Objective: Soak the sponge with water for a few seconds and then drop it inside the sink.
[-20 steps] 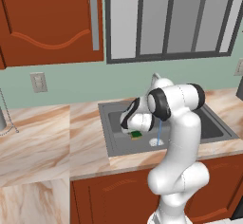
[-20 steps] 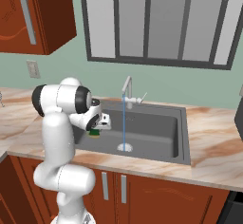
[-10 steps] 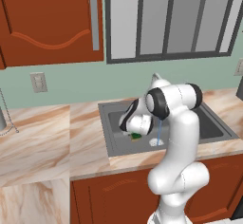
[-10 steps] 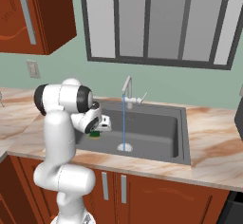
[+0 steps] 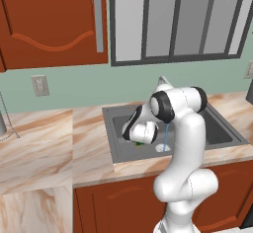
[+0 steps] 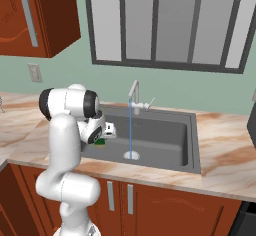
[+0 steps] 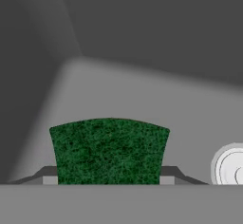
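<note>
Claw (image 7: 108,180) clamped on the sponge (image 7: 109,151), held low inside the sink (image 6: 165,140) at its left side. Water (image 6: 130,129) stream runs from faucet (image 6: 134,93) to drain (image 7: 231,167), apart from the sponge.

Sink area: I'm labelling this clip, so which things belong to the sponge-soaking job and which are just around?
Job:
- sponge, green, clamped in the gripper
- water, running from the faucet
- sink, with its drain

Just around:
- wall outlet
- upper cabinet
- window
- marble counter
</note>
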Robot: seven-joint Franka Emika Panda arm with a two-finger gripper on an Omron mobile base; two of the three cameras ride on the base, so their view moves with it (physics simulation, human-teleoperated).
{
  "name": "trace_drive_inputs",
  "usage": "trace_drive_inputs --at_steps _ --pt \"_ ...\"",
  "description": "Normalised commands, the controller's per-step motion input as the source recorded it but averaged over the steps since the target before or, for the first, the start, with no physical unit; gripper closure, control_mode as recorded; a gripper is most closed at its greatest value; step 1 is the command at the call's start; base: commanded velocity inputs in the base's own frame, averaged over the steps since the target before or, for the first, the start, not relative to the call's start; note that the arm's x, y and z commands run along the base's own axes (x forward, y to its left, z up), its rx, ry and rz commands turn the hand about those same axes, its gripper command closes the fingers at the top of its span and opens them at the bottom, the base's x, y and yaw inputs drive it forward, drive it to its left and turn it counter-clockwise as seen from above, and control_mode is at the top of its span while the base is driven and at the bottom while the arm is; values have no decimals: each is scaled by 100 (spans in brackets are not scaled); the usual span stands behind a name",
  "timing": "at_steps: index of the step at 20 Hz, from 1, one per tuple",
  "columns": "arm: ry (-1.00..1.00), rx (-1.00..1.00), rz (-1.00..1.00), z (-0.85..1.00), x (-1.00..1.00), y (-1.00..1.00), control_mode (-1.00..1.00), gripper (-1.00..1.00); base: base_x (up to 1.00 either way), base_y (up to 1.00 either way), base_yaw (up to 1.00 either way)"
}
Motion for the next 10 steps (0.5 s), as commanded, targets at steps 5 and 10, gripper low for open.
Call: trace_drive_inputs --at_steps 5,10 --pt "0 0 0 -3 31 0 -100 100 0 0 0" --pt "0 0 0 0 36 0 -100 100 0 0 0"
